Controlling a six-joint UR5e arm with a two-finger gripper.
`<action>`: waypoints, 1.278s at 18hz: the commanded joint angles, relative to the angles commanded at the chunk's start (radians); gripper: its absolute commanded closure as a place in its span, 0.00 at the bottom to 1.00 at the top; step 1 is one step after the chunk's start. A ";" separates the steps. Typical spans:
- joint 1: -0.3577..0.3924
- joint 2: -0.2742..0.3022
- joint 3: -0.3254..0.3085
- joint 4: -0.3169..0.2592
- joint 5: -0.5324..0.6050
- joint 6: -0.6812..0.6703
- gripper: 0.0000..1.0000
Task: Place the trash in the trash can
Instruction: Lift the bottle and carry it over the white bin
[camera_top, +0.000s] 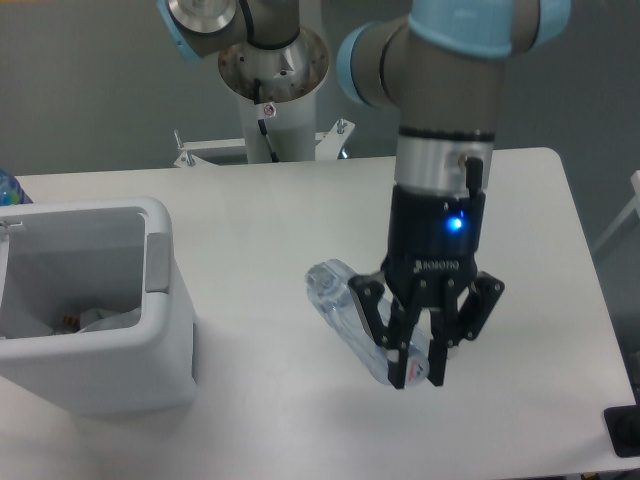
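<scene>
Nearest you, your gripper is clamped on one end of the bottle, which slants up and left from the fingers and looks lifted off the table, though you can't be sure from this view. To the left, well apart, the bin sits open with a pale wrapper already inside. So one piece seems done; you have the bottle left to carry over and drop in.

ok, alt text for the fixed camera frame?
The arm's hand is closed on one end of a crushed clear bottle, raised over a white table. A white trash can sits at left with crumpled white trash inside.
</scene>
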 joint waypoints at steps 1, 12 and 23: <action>-0.005 0.017 -0.003 0.000 -0.015 -0.015 0.77; -0.075 0.089 -0.034 0.000 -0.078 -0.175 0.77; -0.251 0.071 -0.052 0.000 -0.077 -0.207 0.77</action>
